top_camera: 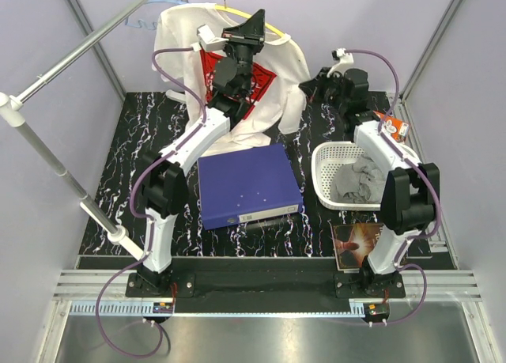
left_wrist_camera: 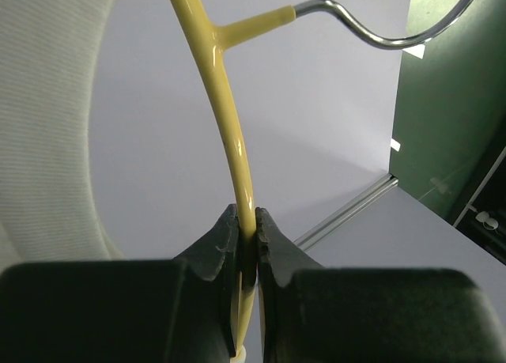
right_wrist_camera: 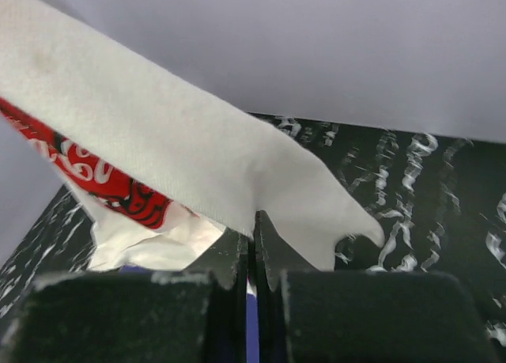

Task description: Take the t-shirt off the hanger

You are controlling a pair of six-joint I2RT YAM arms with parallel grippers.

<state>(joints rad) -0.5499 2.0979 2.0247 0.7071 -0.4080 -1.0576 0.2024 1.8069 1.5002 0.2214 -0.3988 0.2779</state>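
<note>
1. The left jaws were clamped on an arm of the yellow hanger (left_wrist_camera: 231, 134). The t-shirt (right_wrist_camera: 190, 149) hung on it above the far side of the bench (top_camera: 142, 141).
2. The right jaws were closed on the sleeve hem, only a thin pinch. A hard pull could slip the cloth free or snag the collar.
3. Open room lay rightward, but the basket (top_camera: 318, 169) and blue binder (top_camera: 245, 185) sat below.

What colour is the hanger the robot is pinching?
Yellow hanger, with a silver metal hook; clearest in the left wrist view.
</note>
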